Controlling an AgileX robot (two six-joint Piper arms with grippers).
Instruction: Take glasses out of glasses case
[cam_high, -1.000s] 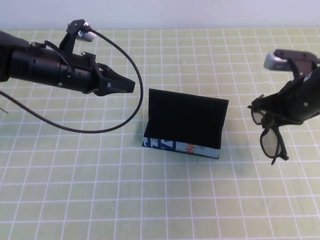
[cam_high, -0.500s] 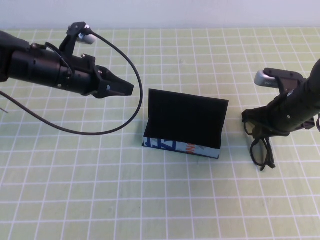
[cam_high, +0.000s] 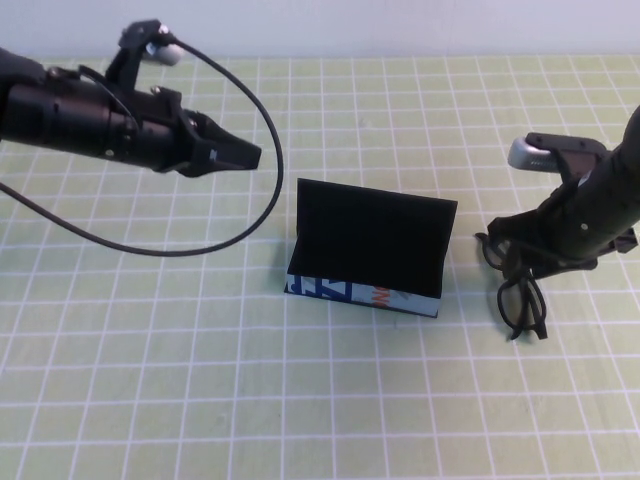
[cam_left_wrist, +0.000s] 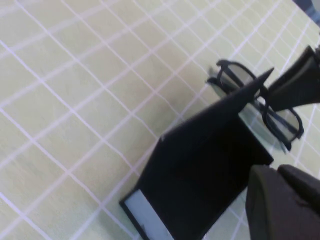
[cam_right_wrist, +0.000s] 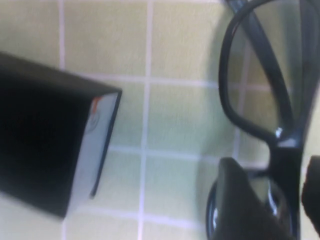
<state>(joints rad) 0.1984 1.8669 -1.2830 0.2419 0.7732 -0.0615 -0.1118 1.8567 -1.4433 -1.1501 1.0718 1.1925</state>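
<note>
Looking down from the raised camera, you are seeing the glasses case sitting near the middle of the green gridded table, its black flap lid standing open and its light blue printed strip facing the robot. The glasses are out of the case and lying on the table to the case's right, near it but not touching, with one lens toward the case and the other closer to the robot. Your right gripper is hanging low over the bridge of the glasses. In the right wrist view its fingers are standing on either side of the frame with a gap showing beside the bridge, so the pincer looks spread rather than pinching, though whether a finger is touching the frame you cannot tell. That same view is showing the end of the case well off to one side. Your left gripper is hovering above the table to the left of the case and farther from the robot, its tip pointing toward the case, with its fingers pressed together to a single point and nothing between them. A black cable is looping down from the left arm over the table.
</note>
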